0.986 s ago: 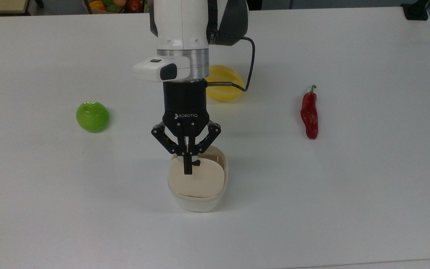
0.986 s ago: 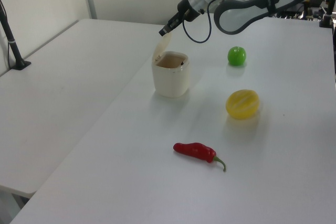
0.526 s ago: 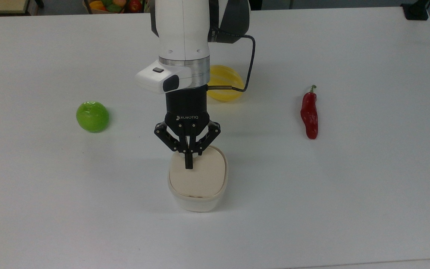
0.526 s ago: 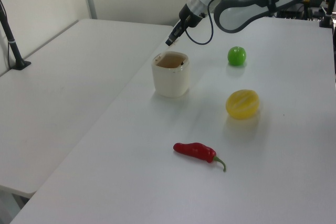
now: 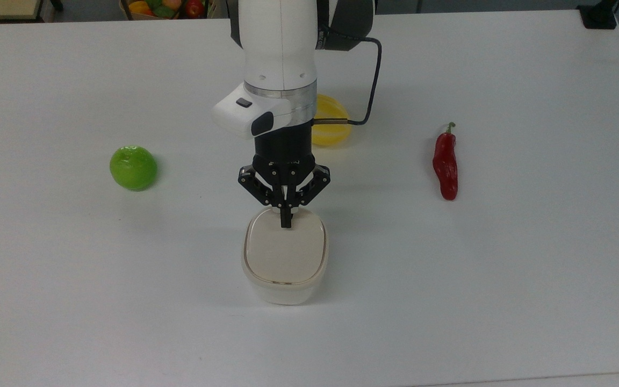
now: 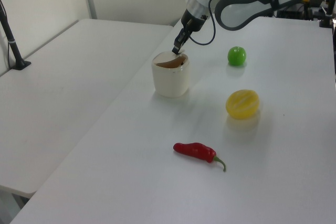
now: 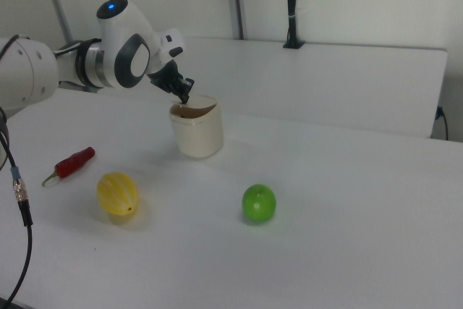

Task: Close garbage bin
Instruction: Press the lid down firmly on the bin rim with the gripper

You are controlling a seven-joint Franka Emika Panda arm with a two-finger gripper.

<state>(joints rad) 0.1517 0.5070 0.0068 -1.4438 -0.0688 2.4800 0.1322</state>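
**Cream lid nearly flat: press it home gently**

Cream plastic is what you are working on: the garbage bin (image 5: 283,269) stands on the white table (image 5: 503,269) at the near middle of the top view, and its beige lid (image 5: 284,252) lies almost level inside the rim. In the left view one edge of the lid looks slightly tilted, so I judge it not fully seated. Push straight down near the free edge with light force, and keep the tip off the rim so the bin does not tip or slide.

The gripper (image 5: 286,221) has its fingers pinched together with nothing between them, the tip resting on or just above the far edge of the lid. The arm (image 5: 280,48) reaches in from the far side, the wrist angled down toward the bin.

Farther back, the green apple (image 5: 133,167) sits well apart on the top view's left, the red chilli (image 5: 445,164) on the top view's right, the yellow fruit (image 5: 331,126) behind the wrist
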